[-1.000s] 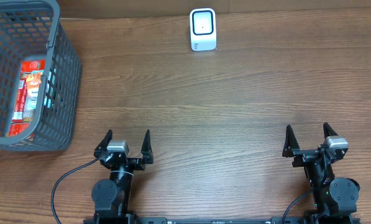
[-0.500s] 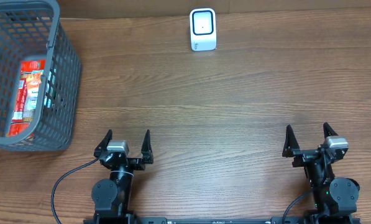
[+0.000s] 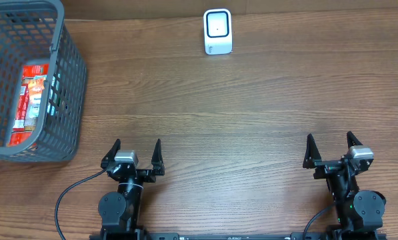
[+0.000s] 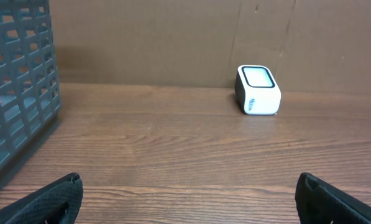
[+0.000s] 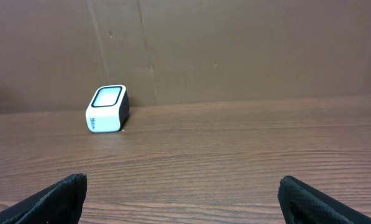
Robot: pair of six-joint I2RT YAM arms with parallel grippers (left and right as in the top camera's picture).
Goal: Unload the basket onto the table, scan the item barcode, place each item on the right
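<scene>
Left hand [image 3: 137, 143] wide open, empty; right hand [image 3: 330, 137] likewise.

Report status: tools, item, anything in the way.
Left tool open, empty. Right tool open, empty. Red packet inside grey basket, far left. Basket walls ring it; scanner stands at far edge.

One grey basket [image 3: 72, 87], one red packet [image 3: 32, 93], one white scanner [image 3: 218, 31], two arms [image 3: 121, 203].
</scene>
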